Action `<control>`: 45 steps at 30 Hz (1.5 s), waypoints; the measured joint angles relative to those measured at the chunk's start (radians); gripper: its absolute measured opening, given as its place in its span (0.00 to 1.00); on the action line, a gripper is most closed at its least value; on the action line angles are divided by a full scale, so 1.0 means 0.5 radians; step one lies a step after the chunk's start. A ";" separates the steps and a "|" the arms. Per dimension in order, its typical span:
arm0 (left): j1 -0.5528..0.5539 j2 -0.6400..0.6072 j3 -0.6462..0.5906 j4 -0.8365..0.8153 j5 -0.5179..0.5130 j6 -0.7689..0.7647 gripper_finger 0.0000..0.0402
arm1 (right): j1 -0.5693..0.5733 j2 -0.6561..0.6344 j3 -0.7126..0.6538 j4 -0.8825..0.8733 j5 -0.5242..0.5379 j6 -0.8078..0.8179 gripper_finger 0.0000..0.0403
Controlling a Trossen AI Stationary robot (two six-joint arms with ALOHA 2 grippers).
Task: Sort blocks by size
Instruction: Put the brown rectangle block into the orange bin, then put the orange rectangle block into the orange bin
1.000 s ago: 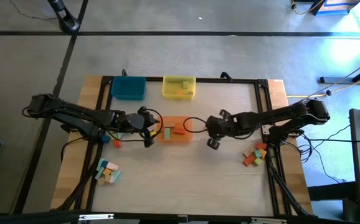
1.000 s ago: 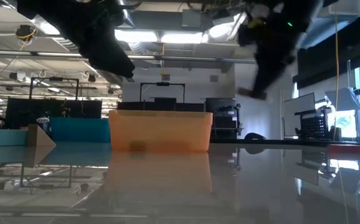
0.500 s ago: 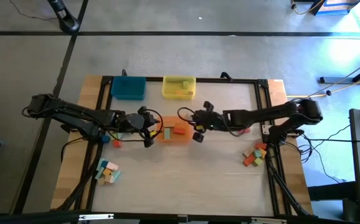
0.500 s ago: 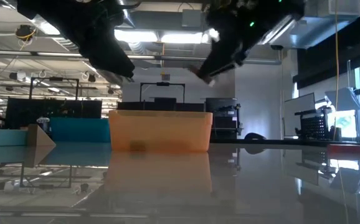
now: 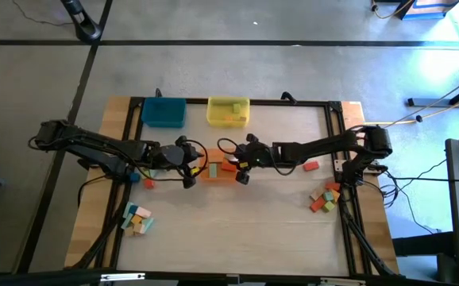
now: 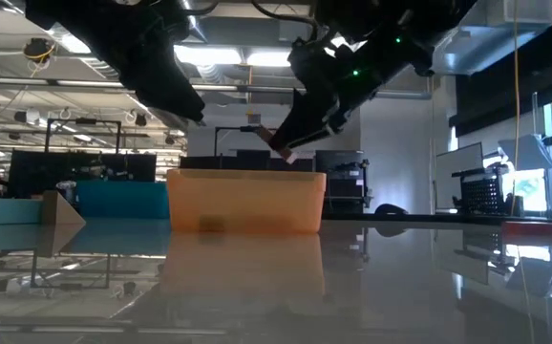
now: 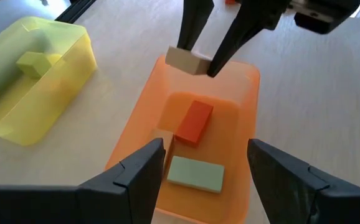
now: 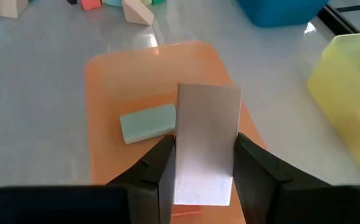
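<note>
1. right gripper (image 7: 203, 43), at the top centre of the left wrist view, is closed on a plain wood block (image 7: 188, 61) held above the orange tray (image 7: 252, 87).
2. red block (image 7: 194, 122) and green block (image 7: 195, 174) lie inside that tray.
3. left gripper (image 5: 188, 165), centre left of the high view, hangs by the tray's left end, fingers apart and empty.
4. loose blocks (image 5: 136, 220) sit lower left, more blocks (image 5: 324, 199) lower right.
</note>
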 joint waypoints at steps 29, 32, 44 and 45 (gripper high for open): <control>0.000 -0.001 0.000 -0.018 0.000 -0.003 0.55 | -0.009 0.110 0.000 0.134 0.019 -0.106 0.71; -0.001 0.000 -0.001 -0.020 0.000 -0.004 0.55 | -0.004 0.022 0.000 0.053 0.021 -0.123 0.76; -0.002 -0.001 -0.002 -0.042 0.000 -0.032 0.55 | 0.005 -0.738 0.002 -1.260 0.352 0.409 0.78; -0.002 -0.001 -0.002 -0.045 0.000 -0.038 0.55 | 0.005 -0.786 0.002 -1.394 0.405 0.504 0.78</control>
